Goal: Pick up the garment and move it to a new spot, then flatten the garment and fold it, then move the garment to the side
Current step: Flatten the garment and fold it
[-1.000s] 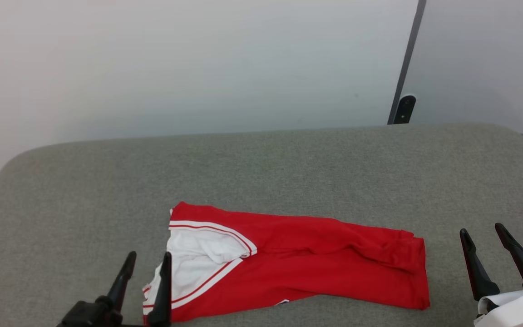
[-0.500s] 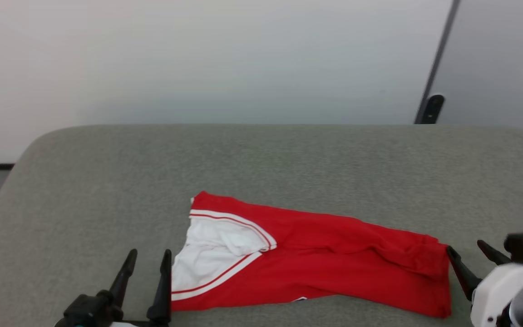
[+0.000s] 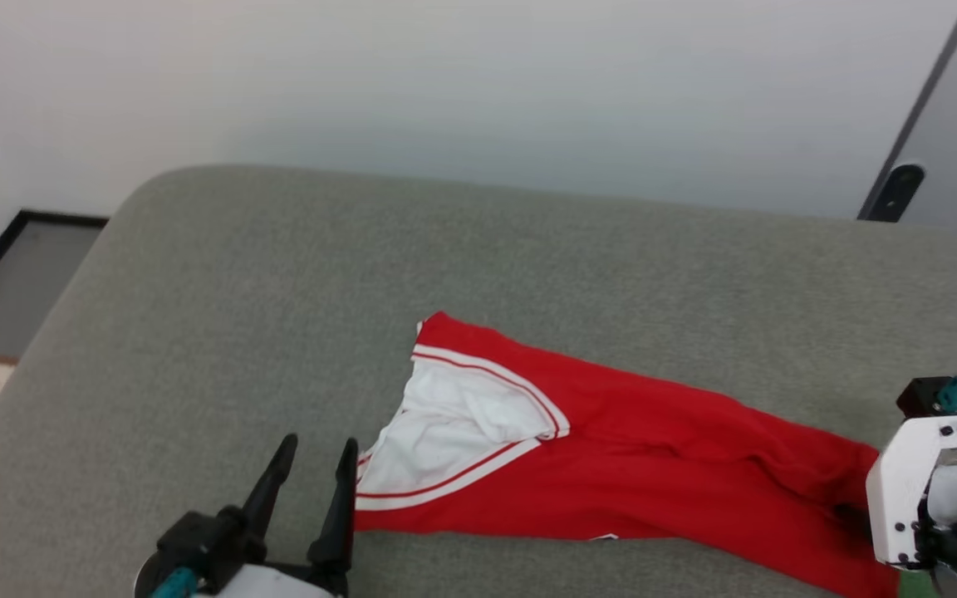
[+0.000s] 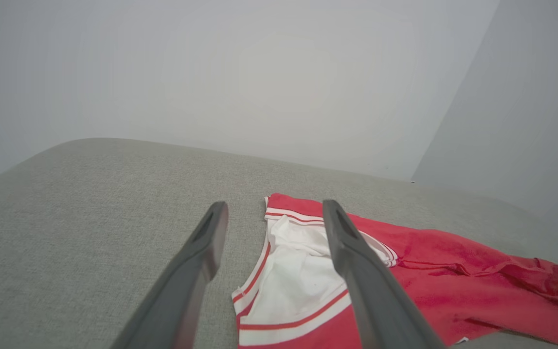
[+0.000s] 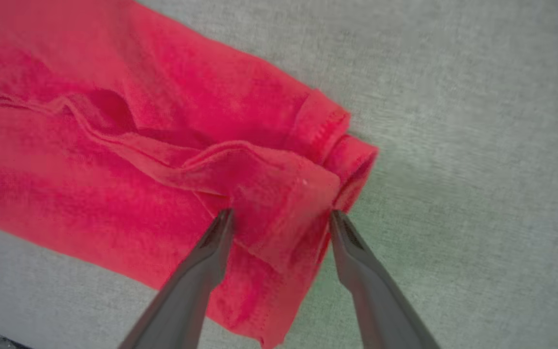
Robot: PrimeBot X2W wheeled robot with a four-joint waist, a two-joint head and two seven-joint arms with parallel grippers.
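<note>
Presently: my right gripper (image 5: 280, 213), wide open, empty, straddles the hem end of the garment (image 5: 114, 145); its length runs leftward to my open, empty left gripper (image 3: 318, 442).

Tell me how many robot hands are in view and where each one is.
2. The left hand is open beside the white end of the garment. The right hand points down, open, with its fingers either side of a fold at the red end.

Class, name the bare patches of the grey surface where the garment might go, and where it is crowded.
Free: the wide strip of grey surface between the garment and the wall; the left part, beyond the left gripper to the rounded corner. Crowded: near right, where the open right gripper straddles the garment's end.
</note>
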